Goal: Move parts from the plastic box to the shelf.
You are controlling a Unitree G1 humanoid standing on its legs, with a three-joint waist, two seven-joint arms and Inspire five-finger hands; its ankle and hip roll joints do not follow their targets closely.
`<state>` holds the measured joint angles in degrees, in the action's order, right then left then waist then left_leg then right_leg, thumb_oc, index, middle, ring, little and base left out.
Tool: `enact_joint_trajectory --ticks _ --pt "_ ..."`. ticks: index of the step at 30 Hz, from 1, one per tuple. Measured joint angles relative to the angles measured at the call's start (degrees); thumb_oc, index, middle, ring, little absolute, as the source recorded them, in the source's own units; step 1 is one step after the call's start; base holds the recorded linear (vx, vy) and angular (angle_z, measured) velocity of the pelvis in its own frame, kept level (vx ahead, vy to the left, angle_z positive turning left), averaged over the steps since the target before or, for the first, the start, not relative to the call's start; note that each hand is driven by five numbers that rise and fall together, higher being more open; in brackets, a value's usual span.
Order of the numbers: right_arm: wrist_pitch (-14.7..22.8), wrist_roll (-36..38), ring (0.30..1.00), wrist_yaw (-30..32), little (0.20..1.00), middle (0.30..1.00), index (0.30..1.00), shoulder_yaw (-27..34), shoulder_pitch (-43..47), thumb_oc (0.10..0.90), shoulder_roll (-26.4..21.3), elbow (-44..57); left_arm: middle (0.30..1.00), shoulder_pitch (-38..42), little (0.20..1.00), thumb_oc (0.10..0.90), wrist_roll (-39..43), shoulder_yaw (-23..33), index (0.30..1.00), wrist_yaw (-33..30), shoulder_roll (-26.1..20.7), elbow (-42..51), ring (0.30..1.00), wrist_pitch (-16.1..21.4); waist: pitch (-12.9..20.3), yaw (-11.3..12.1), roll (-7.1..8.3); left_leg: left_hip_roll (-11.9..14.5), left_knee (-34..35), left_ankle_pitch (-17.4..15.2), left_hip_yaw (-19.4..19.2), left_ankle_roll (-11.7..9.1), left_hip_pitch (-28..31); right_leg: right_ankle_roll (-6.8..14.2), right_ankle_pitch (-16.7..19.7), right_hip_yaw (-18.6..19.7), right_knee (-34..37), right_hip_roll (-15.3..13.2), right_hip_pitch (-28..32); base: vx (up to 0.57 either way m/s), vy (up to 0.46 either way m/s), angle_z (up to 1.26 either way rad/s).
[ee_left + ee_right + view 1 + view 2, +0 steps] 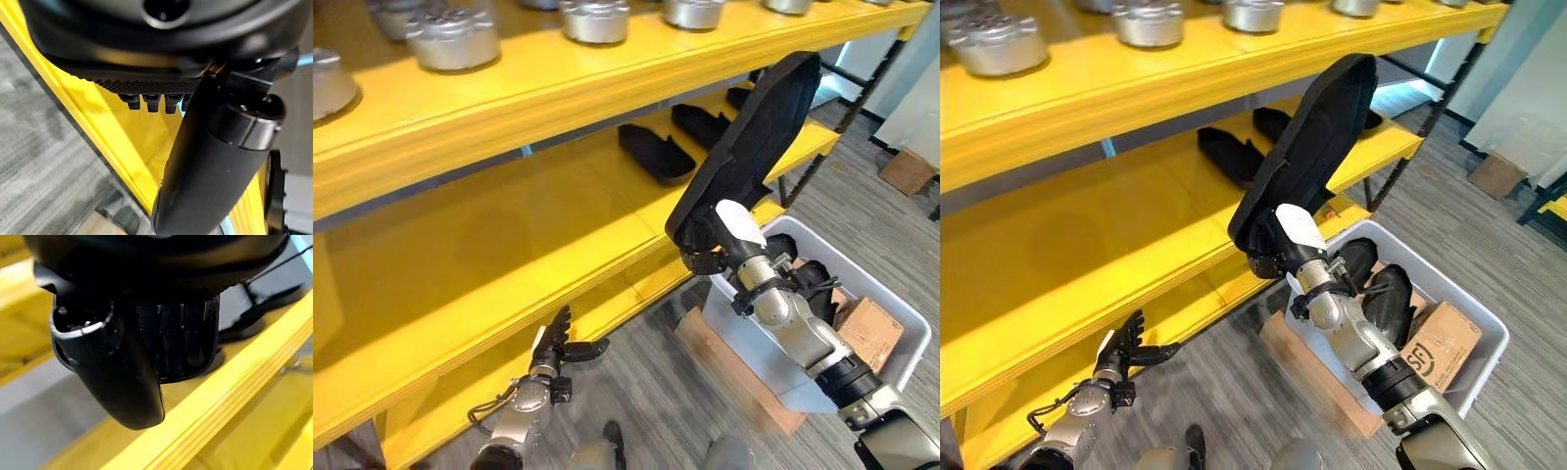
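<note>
My right hand [707, 257] is shut on the lower end of a long black part [754, 137], holding it upright in front of the yellow shelf's middle level [509, 245]. The part's top reaches the upper shelf edge. The white plastic box [893, 328] stands at lower right, below and behind that hand, with more black parts [1386, 299] in it. Three black parts [656, 152] lie further back on the middle level. My left hand [553, 348] hangs low by the bottom shelf's front edge, open and holding nothing.
Several round metal parts [455, 39] line the top shelf. A brown cardboard box [869, 331] sits inside the plastic box, which rests on a cardboard box [724, 362]. The middle level's left half is bare. Grey carpet lies in front.
</note>
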<state>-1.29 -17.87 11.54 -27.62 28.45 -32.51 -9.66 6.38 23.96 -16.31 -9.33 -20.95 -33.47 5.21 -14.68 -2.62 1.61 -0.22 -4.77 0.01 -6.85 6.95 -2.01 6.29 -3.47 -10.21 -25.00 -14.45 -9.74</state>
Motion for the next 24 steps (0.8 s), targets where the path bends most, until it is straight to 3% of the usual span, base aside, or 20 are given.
enact_joint_trajectory --ticks 1,2,6,10,11,12,14,17,24 --pt "0.0 0.1 0.3 0.0 0.3 0.3 0.3 0.1 0.0 0.4 -0.4 0.0 1.0 0.5 1.0 0.9 0.0 -0.6 1.0 0.0 0.3 -0.3 1.0 0.0 -0.4 -0.9 -0.59 -0.4 1.3 0.9 1.3 -0.1 0.9 0.0 -0.1 0.5 3.8 1.8 0.0 0.09 -0.157 0.88" --pt "0.0 0.1 0.3 0.0 0.3 0.3 0.3 0.4 -0.1 0.4 -0.7 0.1 1.0 0.8 1.0 0.9 -0.1 -1.3 1.0 0.1 0.4 -0.3 1.0 0.0 -0.6 -1.1 -0.35 -1.7 2.5 1.1 2.9 -1.7 1.7 0.5 0.2 1.2 5.4 1.8 -1.6 0.1 -0.164 0.87" --pt "0.1 0.1 0.3 0.2 0.3 0.3 0.3 1.7 -0.4 0.4 -1.3 0.4 1.0 1.1 1.0 0.9 -0.2 -1.7 1.0 0.1 1.9 -0.5 1.0 0.0 -0.9 -1.8 0.39 -4.6 3.1 1.2 6.6 -1.5 2.8 1.5 6.7 2.4 16.4 -0.8 -2.0 0.11 -0.143 0.68" --pt "0.8 0.1 0.3 2.7 0.3 0.3 0.3 2.2 -0.5 0.4 -1.1 0.4 1.0 -0.9 1.0 0.9 -2.1 -1.4 1.0 0.2 1.0 -0.9 1.0 -0.1 -0.9 -1.4 4.1 -6.4 1.9 -1.4 6.5 -3.8 5.0 2.0 15.5 3.3 24.6 -2.3 6.8 0.12 -0.134 0.18" --pt "1.0 0.1 0.3 2.7 0.3 0.3 0.3 3.2 -0.3 0.4 -1.1 0.4 1.0 -1.0 1.0 0.9 -2.2 -1.2 1.0 0.2 1.0 -1.2 1.0 -0.1 -0.9 -0.4 4.52 -6.0 1.0 -2.6 5.2 -4.6 5.0 2.7 14.4 3.2 26.1 -1.9 7.4 0.07 -0.076 -0.19" --pt "0.9 0.1 0.3 2.7 0.3 0.3 0.3 4.2 -0.3 0.4 -1.1 0.4 1.0 -1.0 1.0 0.9 -2.1 -1.1 1.0 0.2 1.6 -1.8 1.0 -0.2 -0.8 -0.5 4.02 -4.4 -0.3 -3.6 3.8 -5.8 3.8 2.3 14.1 3.0 26.4 -0.7 7.5 0.06 -0.08 -0.18" --pt "-0.1 0.2 0.3 2.1 0.3 0.3 0.3 4.5 -0.3 0.4 -1.9 0.3 1.0 -1.0 1.0 0.9 -2.1 -1.2 1.0 0.2 2.1 -1.9 1.0 -0.3 -0.8 -1.3 3.85 -1.9 -0.7 -3.9 0.8 -5.9 4.2 1.2 13.5 2.3 26.4 1.4 8.1 0.07 -0.129 0.01" --pt "-0.3 0.6 0.3 1.2 0.3 0.3 0.3 5.3 -0.3 0.4 -2.1 0.3 1.0 -0.7 1.0 0.9 -2.1 -1.2 1.0 1.1 2.4 -1.9 1.0 -0.3 -0.8 -1.8 3.9 0.2 -0.2 -4.4 0.8 -6.8 5.2 -0.2 12.6 2.1 26.4 3.6 9.2 0.06 -0.104 -0.04" --pt "-0.1 0.6 0.3 0.8 0.3 0.3 0.3 6.2 -0.3 0.4 -2.0 0.3 1.0 -0.8 1.0 0.9 -2.2 -1.1 1.0 1.2 2.9 -1.9 1.0 -0.3 -0.8 -1.7 3.83 1.6 0.6 -4.2 1.2 -7.8 6.4 -1.1 11.9 1.9 26.4 5.0 10.3 0.03 -0.082 0.01"
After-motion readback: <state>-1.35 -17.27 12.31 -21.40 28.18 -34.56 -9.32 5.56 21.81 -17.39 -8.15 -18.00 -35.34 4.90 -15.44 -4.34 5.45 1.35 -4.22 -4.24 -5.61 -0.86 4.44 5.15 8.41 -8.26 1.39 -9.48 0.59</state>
